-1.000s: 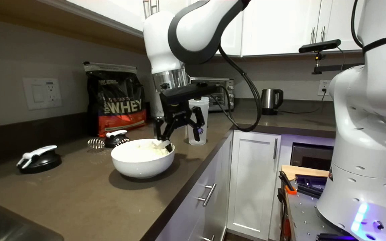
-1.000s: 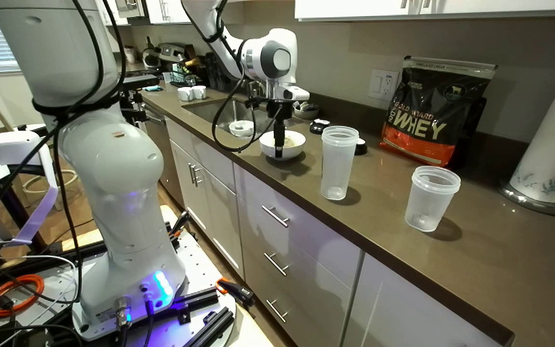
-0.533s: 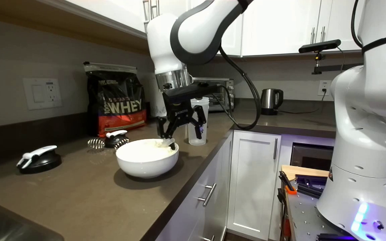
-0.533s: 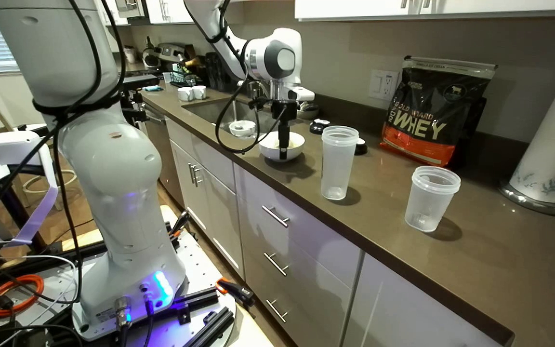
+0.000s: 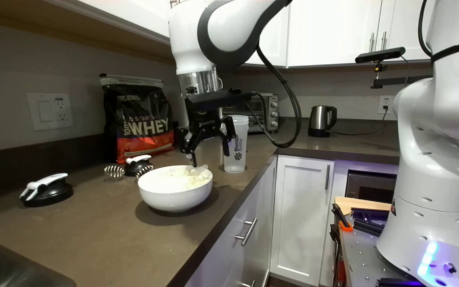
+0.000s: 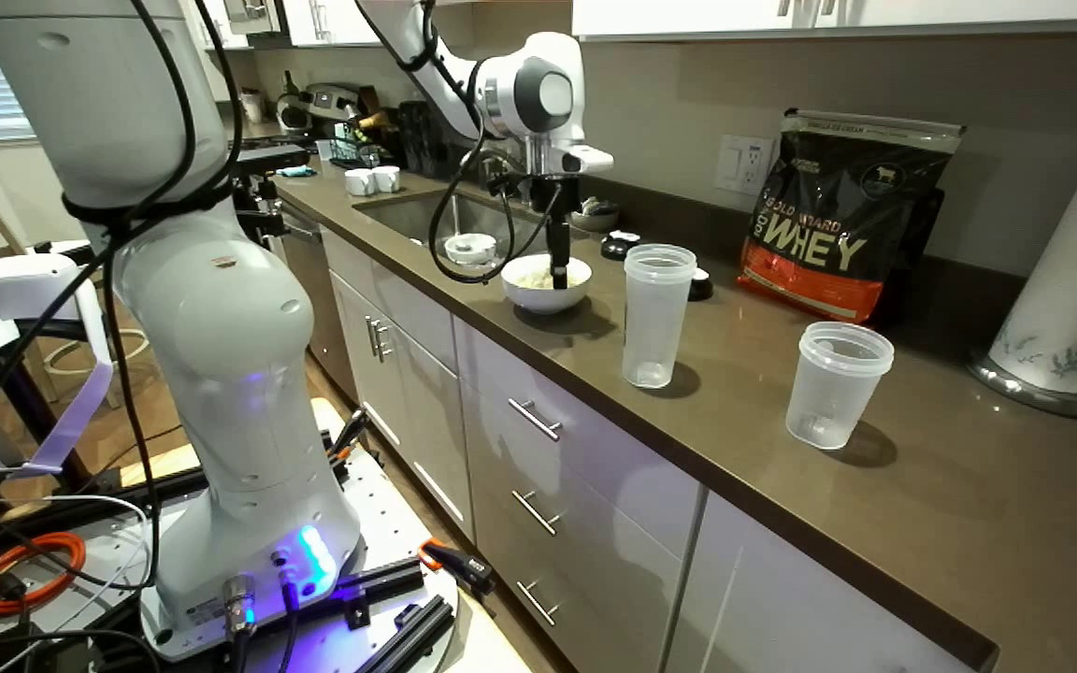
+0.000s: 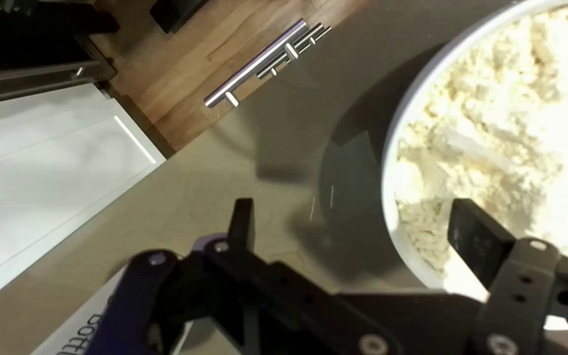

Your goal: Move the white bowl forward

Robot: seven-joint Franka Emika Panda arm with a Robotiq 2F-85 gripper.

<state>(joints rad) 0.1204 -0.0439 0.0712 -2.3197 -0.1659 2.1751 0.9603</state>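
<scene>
Above the brown counter [image 5: 106,239], saw the gripper [image 5: 210,159] unclenched, with its fingers [image 7: 479,241] spread wide. In the wrist view, found one fingertip over the pale, crumbly contents [image 7: 501,113] of the white bowl [image 5: 173,199], the other outside, over the counter, with the rim [image 7: 389,197] between. Could not tell contact from a slight gap at the bowl. Found the bowl upright on the counter, near the front edge [image 5: 224,223]. Between bowl and sink [image 5: 10,271], traced a stretch of counter along that edge. In an exterior view, noted the tall translucent bottle [image 6: 655,322] standing near the bowl, with the shorter cup [image 6: 838,388] well apart. Toward the wall [image 5: 14,59], picked out two black-and-white lids [image 5: 48,192] and, just beside one, wire whisk balls [image 5: 114,171].
</scene>
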